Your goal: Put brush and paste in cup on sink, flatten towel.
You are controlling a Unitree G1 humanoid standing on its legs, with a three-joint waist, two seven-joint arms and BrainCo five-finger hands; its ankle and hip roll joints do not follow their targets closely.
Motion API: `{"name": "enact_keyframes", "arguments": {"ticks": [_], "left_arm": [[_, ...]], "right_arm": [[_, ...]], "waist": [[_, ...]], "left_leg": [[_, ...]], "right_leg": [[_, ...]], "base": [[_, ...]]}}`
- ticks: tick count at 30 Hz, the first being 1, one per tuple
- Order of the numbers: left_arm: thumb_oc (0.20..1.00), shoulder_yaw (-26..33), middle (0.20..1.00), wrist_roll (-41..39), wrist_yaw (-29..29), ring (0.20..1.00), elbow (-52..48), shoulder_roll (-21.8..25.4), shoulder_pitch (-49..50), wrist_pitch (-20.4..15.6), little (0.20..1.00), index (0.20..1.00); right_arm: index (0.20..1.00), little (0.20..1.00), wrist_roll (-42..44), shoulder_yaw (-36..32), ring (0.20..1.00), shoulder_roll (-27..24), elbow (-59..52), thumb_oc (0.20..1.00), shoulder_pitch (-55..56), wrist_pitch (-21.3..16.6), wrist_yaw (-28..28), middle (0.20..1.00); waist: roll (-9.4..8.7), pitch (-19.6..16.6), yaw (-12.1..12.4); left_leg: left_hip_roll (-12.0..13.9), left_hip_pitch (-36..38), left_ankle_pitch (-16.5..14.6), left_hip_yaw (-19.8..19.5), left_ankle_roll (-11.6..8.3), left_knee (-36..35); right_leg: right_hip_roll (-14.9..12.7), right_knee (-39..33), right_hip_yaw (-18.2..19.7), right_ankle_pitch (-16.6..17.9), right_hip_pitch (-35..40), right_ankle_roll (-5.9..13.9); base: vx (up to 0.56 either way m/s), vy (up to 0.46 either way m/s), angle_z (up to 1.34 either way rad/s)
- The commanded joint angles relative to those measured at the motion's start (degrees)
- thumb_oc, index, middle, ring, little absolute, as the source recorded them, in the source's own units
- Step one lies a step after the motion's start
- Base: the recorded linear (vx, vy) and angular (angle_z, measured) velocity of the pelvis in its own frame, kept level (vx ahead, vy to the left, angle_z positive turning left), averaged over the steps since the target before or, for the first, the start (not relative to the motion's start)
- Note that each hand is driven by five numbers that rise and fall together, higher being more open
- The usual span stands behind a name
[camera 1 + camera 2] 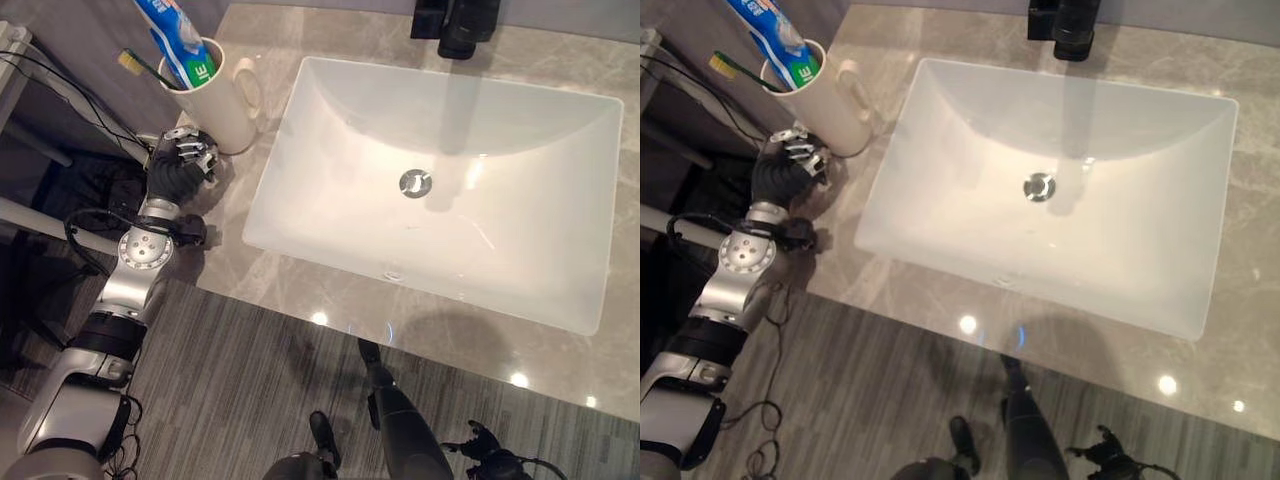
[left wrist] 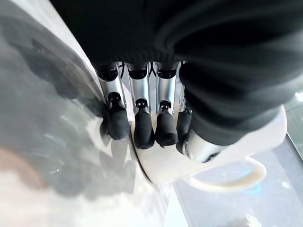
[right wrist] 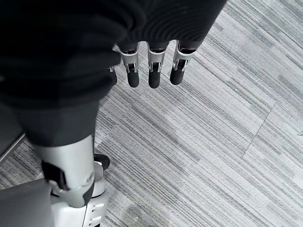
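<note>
Left hand (image 1: 178, 165) moving low over counter (image 1: 250, 270) right at cup (image 1: 222, 100), fingers (image 2: 143, 130) loosely curled, empty. Toothbrush (image 1: 140, 66) and toothpaste (image 1: 178, 38) upright in cup beyond fingertips, leaning on rim. Right hand (image 3: 150, 66) hanging over floor (image 3: 213, 123), relaxed, empty. Sink (image 1: 440, 180) beside.

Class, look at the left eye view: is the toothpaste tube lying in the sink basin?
No. The toothpaste tube stands in the cup on the counter, beside the sink.
</note>
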Motion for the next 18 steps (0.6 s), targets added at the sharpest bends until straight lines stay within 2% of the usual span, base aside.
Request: {"name": "enact_keyframes", "arguments": {"ticks": [1, 18], "left_arm": [[0.200, 0.3, 0.200, 1.9, 1.8, 0.200, 4.1, -0.3, -1.7, -2.2, 0.200, 0.200], [0.200, -4.0, 0.200, 4.1, 6.9, 0.200, 17.5, -0.6, -14.8, -1.8, 0.200, 0.200]], "right_arm": [[1.000, 1.000, 1.7, 3.6, 1.000, -0.1, 0.0, 1.000, 1.2, -0.3, -1.3, 1.000], [1.000, 1.000, 2.5, 5.9, 1.000, -0.5, 0.2, 1.000, 0.1, -0.8, -2.6, 1.000]], "waist": [[-0.13, -0.7, -2.0], [0.10, 0.0, -3.3]], "left_leg": [[-1.0, 2.4, 2.9, -3.8, -1.97, 0.2], [-0.5, 2.1, 3.1, -3.4, -2.52, 0.2]], "right_leg": [[-1.9, 4.0, 1.8, -1.5, 0.1, 4.27], [-0.7, 6.3, 1.5, -2.9, -1.9, 3.69]], "base": [[0.00, 0.000, 0.00], [0.00, -0.005, -0.02]]}}
